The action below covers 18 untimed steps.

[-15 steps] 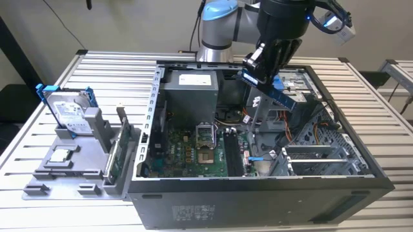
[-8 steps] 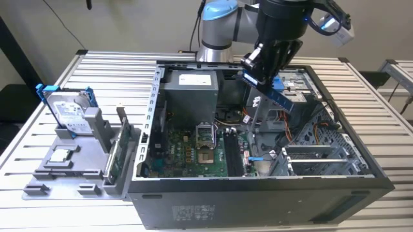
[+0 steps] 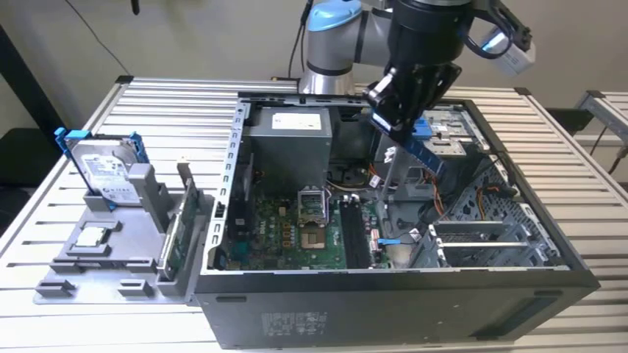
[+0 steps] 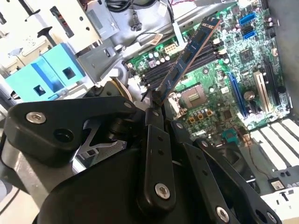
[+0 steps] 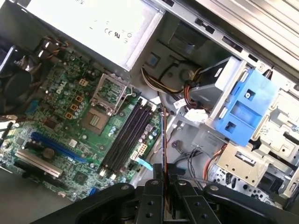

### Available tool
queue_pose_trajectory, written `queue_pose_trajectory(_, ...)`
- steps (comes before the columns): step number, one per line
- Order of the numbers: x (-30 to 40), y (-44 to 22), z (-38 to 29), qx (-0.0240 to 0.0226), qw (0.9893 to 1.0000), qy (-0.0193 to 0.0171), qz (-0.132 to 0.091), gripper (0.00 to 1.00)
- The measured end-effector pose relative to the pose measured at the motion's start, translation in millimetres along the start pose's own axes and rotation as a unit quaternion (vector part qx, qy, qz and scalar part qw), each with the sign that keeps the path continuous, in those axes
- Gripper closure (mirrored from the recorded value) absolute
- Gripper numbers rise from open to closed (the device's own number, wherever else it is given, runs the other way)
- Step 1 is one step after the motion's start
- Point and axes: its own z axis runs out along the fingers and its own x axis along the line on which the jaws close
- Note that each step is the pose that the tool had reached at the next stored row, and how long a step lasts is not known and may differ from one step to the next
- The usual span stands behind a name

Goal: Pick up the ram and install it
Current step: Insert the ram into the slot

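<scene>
My gripper point(image 3: 390, 118) hangs above the open computer case point(image 3: 393, 301), shut on the ram point(image 3: 422, 153). The ram is a long dark stick that slants down from the fingers toward the exterior view's right. In the second wrist view the ram point(image 4: 187, 56) sticks out from the gripper point(image 4: 156, 106) over the green motherboard point(image 4: 224, 79) and crosses above the black memory slots point(image 4: 161, 72). The first wrist view shows the ram point(image 5: 163, 140) edge-on, held by the gripper point(image 5: 164, 182) beside the memory slots point(image 5: 126, 135). The ram is still well above the board point(image 3: 284, 235).
A silver power supply point(image 3: 290, 136) and a blue drive bracket point(image 3: 422, 131) sit at the back of the case, with cables point(image 5: 159, 84) between them. Outside the case, at the exterior view's left, a grey stand point(image 3: 98, 272) holds a hard drive point(image 3: 103, 173) and a green card point(image 3: 182, 228).
</scene>
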Motion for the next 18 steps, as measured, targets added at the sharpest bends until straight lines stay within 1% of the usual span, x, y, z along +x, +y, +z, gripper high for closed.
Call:
queue_pose_trajectory(4, 0.7, 0.3, 1.7, 0.0017, 0.9998, -0.0002, 0.020, 0.85)
queue_pose_trajectory(7, 1.0, 0.4, 1.9, 0.0032, 0.9993, -0.0004, 0.036, 0.85)
queue_pose_trajectory(12, 1.2, 0.5, 2.4, 0.0053, 0.9981, -0.0007, 0.061, 0.85)
queue_pose_trajectory(18, 1.7, 0.6, 5.2, 0.0093, 0.9964, 0.0002, 0.084, 0.85)
